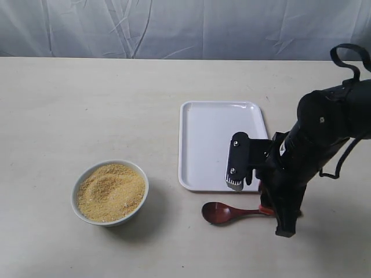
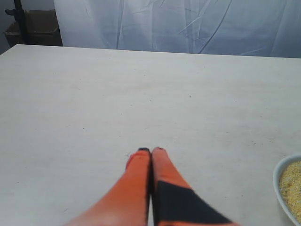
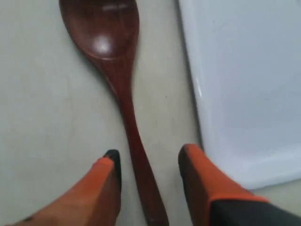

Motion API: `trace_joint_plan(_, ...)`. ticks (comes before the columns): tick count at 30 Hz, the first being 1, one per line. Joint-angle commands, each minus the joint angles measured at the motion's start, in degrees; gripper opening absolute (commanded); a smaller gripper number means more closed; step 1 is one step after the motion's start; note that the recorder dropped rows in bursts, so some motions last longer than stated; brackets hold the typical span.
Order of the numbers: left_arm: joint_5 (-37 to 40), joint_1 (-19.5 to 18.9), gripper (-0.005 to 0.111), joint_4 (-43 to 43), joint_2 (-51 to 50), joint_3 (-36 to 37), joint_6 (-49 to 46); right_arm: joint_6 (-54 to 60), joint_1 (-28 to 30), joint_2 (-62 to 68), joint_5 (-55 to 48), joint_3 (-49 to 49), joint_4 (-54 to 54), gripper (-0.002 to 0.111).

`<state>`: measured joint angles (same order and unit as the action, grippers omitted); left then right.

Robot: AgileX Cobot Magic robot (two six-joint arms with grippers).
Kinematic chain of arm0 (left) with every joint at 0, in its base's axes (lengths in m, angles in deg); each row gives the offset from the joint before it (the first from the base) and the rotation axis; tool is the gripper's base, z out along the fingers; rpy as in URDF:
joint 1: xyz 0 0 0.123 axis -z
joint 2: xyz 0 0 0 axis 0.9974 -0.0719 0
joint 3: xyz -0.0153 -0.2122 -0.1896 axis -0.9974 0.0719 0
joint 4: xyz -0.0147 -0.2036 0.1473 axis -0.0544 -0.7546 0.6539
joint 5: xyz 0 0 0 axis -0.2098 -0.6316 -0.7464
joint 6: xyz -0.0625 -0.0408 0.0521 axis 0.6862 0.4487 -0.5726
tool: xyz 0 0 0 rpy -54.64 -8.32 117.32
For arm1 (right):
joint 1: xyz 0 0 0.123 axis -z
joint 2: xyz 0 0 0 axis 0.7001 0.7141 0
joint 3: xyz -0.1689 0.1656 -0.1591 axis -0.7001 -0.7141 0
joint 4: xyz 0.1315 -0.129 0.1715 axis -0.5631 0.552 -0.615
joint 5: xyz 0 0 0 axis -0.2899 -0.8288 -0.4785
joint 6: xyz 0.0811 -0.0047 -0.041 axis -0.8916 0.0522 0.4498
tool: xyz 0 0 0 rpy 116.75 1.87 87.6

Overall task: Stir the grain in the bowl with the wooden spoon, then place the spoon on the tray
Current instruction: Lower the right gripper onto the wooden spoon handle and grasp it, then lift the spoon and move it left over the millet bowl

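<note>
The wooden spoon lies flat on the table just in front of the white tray, its oval bowl pointing toward the small white bowl of yellow-tan grain. My right gripper is open and low over the spoon's handle, one orange finger on each side, not touching it. The tray's corner lies beside one finger. My left gripper is shut and empty over bare table, with the bowl's rim at the picture's edge. The left arm does not show in the exterior view.
The right arm reaches down in front of the tray's near right corner. A grey cloth backdrop hangs behind the table's far edge. Dark boxes stand off the table's far corner.
</note>
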<state>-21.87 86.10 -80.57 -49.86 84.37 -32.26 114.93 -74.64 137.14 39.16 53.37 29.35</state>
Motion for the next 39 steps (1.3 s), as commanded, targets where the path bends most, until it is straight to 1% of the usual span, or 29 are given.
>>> trace_joint_plan(1, -0.25, -0.12, 0.0, 0.0, 0.36, 0.3, 0.08, 3.9, -0.22, 1.63, 0.38, 0.23, 0.22, 0.042)
trace_joint_plan(16, -0.25, -0.12, 0.0, 0.0, 0.36, 0.3, 0.08, 3.9, -0.22, 6.78, 0.63, 0.23, 1.46, 0.041)
trace_joint_plan(17, -0.25, -0.12, 0.0, 0.0, 0.36, 0.3, 0.08, 3.9, -0.22, 6.89, 0.63, 0.23, 1.59, 0.039)
trace_joint_plan(18, -0.25, -0.12, 0.0, 0.0, 0.36, 0.3, 0.08, 3.9, -0.22, 6.87, 0.63, 0.23, 1.86, 0.032)
trace_joint_plan(20, -0.25, -0.12, 0.0, 0.0, 0.36, 0.3, 0.08, 3.9, -0.22, 6.49, 0.73, 0.23, 1.97, 0.016)
trace_joint_plan(21, -0.25, -0.12, 0.0, 0.0, 0.36, 0.3, 0.08, 3.9, -0.22, 6.02, 0.97, 0.23, 1.97, 0.005)
trace_joint_plan(22, -0.25, -0.12, 0.0, 0.0, 0.36, 0.3, 0.08, 3.9, -0.22, 5.67, 1.12, 0.46, 1.97, 0.0)
trace_joint_plan(26, -0.25, -0.12, 0.0, 0.0, 0.36, 0.3, 0.08, 3.8, -0.22, 3.63, 0.03, 2.35, 1.97, 0.0)
trace_joint_plan(30, -0.25, -0.12, 0.0, 0.0, 0.36, 0.3, 0.08, 3.56, -0.22, -0.94, -4.05, 5.77, 1.58, 0.0)
trace_joint_plan(33, -0.25, -0.12, 0.0, 0.0, 0.36, 0.3, 0.08, 4.12, -0.81, -4.66, -4.02, 8.74, -6.11, 0.0)
trace_joint_plan(35, -0.25, -0.12, 0.0, 0.0, 0.36, 0.3, 0.08, 4.27, -2.67, -5.72, -3.81, 11.21, -7.28, 0.0)
trace_joint_plan(39, -0.25, -0.12, 0.0, 0.0, 0.36, 0.3, 0.08, 3.99, -8.16, -4.48, -4.2, 19.11, -6.81, 0.0)
